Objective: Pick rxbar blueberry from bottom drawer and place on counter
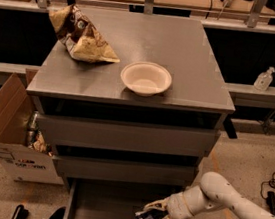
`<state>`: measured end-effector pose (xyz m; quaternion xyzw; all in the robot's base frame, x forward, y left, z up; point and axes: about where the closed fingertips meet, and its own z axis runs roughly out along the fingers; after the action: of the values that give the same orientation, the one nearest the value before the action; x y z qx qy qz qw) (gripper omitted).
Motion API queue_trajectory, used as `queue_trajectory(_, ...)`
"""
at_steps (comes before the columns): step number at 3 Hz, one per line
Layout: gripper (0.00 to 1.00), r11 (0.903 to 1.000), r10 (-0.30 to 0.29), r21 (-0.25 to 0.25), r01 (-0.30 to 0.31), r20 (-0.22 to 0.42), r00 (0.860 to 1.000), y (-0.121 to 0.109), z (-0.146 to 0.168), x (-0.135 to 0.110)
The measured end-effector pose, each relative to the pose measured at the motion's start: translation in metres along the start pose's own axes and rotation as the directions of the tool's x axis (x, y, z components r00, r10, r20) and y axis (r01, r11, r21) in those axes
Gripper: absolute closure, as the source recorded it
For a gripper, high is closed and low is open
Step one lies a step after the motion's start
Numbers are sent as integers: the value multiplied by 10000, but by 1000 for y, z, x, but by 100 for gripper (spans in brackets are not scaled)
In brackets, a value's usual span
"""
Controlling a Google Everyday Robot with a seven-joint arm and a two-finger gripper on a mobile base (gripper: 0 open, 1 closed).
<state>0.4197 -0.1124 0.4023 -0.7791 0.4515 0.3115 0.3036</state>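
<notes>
Over the right end of the open drawer [102, 205], the gripper [154, 215] pinches the bar [147, 218] between its two closed fingers (dark blue wrapper); above that drawer, the counter [185, 52] carries a bowl [146, 78] and a bag [81, 36]

1. The arm [245, 211] is showing a smooth cream-white shell, round like a thick tube.
2. A ball-shaped joint [216, 186] is bulging at its bend.
3. Small dark specks are dotting the lower part.
4. The gripper [156, 216], raised above the bottom drawer [105, 203], is ending in pale tan, curved fingers [154, 203].
</notes>
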Motion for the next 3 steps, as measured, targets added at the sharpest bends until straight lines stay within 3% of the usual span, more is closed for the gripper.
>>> queue_trajectory(1,100,9973,1,-735,28,390,9992,19,-3,-13)
queue_trajectory(2,100,9967,-230,-774,236,83,9997,12,-1,-14)
queue_trajectory(3,100,9961,-846,-342,814,-1073,9906,4,-19,-32)
